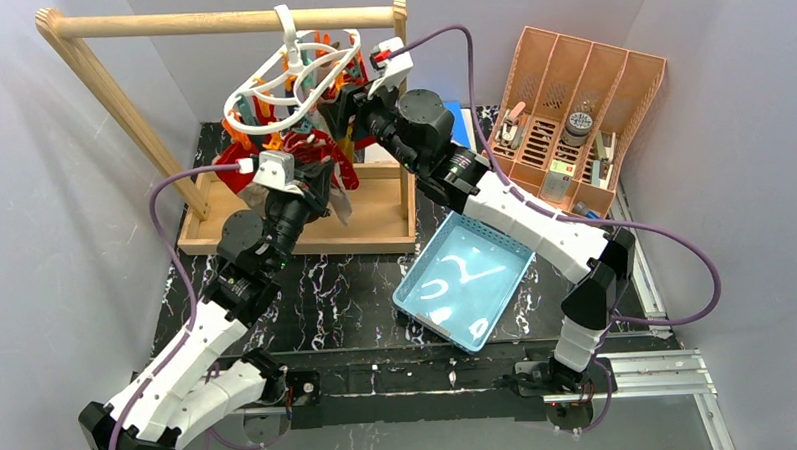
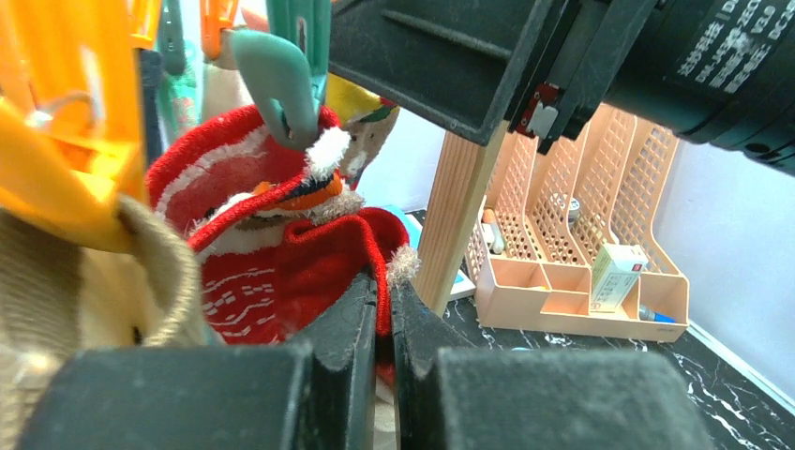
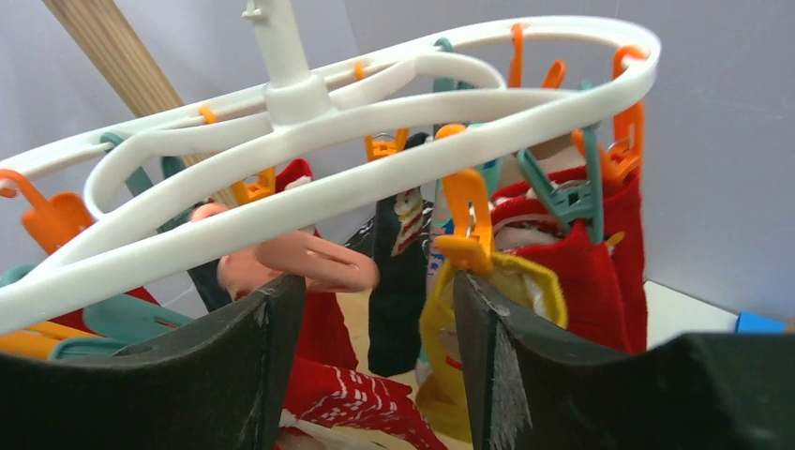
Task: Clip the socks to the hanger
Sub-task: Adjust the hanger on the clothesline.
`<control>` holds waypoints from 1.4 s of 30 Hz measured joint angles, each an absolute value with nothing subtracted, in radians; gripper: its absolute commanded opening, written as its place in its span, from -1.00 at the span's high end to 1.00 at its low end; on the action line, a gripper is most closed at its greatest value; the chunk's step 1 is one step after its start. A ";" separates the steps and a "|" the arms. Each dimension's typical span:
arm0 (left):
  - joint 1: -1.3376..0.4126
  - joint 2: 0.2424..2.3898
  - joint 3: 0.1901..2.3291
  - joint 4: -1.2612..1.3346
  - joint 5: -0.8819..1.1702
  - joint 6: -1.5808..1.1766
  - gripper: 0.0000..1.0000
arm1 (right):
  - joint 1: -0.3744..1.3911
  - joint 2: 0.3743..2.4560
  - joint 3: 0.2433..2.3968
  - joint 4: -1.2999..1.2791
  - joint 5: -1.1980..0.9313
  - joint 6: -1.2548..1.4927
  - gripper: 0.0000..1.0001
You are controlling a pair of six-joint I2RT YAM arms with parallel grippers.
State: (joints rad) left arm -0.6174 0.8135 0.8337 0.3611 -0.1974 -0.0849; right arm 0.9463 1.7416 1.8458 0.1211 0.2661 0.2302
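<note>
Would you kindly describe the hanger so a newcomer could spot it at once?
On the far side of the table, a wooden rail stands. The hanger hooks over its top bar: white plastic loops with orange and teal clips, unlike the bare wood around it.

Small unreadable print on motor housing [image 2: 727,66]
</note>
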 measured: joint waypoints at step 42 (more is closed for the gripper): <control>-0.617 0.815 0.833 0.359 -0.188 -0.011 1.00 | 1.027 1.668 1.605 0.496 0.237 -0.131 -0.61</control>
State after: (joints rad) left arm -0.6174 0.8154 0.8333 0.3588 -0.1879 -0.0113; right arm 1.0271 1.6684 1.6051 0.4957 0.2375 -0.1307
